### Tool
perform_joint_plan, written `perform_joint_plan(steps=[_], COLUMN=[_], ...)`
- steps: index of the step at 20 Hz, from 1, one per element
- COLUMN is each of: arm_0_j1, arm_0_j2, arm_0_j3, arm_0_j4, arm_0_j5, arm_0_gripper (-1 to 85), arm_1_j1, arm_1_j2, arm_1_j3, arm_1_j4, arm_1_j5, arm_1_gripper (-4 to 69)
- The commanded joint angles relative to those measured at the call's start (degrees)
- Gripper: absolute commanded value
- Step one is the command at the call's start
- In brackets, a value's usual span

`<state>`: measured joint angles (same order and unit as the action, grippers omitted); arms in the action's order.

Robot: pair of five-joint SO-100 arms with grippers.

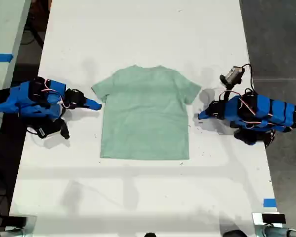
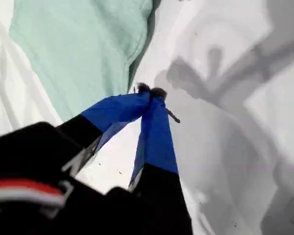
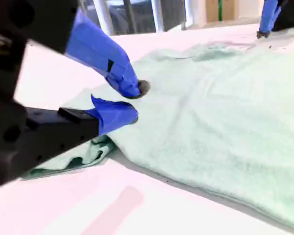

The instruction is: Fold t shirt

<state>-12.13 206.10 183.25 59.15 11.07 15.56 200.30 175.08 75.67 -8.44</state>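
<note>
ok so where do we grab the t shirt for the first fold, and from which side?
Take the t shirt by a sleeve, coming in low from the side. It lies flat on the table, so the body offers no edge, but this sleeve hem looks rumpled and slightly lifted. My second gripper is open right there.

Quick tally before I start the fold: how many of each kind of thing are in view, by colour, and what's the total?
Mint-green t shirt: 1
Blue arms: 2, one at the exterior view's left, one at its right
Blue tape marks: 2, one at the exterior view's left edge, one low on its right
White table: 1
Total: 6
</note>
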Motion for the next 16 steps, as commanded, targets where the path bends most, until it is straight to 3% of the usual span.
perform_joint_plan(steps=[1, 4, 5, 8, 9, 12, 14, 16], arm_0_j1=[-0.4, -0.4, -0.4, -0.4, -0.4, -0.4, -0.4, -0.4], arm_0_j2=[0.4, 0.4, 0.4, 0.4, 0.4, 0.4, 0.4, 0.4], arm_0_j3=[0.4, 0.4, 0.4, 0.4, 0.4, 0.4, 0.4, 0.4], arm_0_j4=[0.2, 0.2, 0.2, 0.2, 0.2, 0.2, 0.2, 0.2], arm_0_j5=[0.3, 0.3, 0.3, 0.3, 0.3, 0.3, 0.3, 0.3], arm_0_gripper=[3.9, 3.9, 3.9, 3.9, 3.9, 3.9, 3.9, 3.9], arm_1_j1=[-1.1, -1.1, -1.1, 7.9, 12.7, 20.2, 25.2, 31.1], arm_1_j2=[0.4, 0.4, 0.3, -3.5, -10.0, -29.6, -39.2, -43.8], arm_1_j3=[3.1, 2.7, 0.2, -14.1, -21.3, -39.3, -45.8, -42.9], arm_1_j4=[0.4, 0.1, 3.3, 7.1, 8.3, 8.7, 8.2, 2.1], arm_1_j5=[1.4, 1.9, 1.9, -9.1, -13.4, -22.1, -26.3, -28.9], arm_1_gripper=[-0.8, -0.8, -0.8, -0.8, 2.2, 23.1, 24.9, 24.5])
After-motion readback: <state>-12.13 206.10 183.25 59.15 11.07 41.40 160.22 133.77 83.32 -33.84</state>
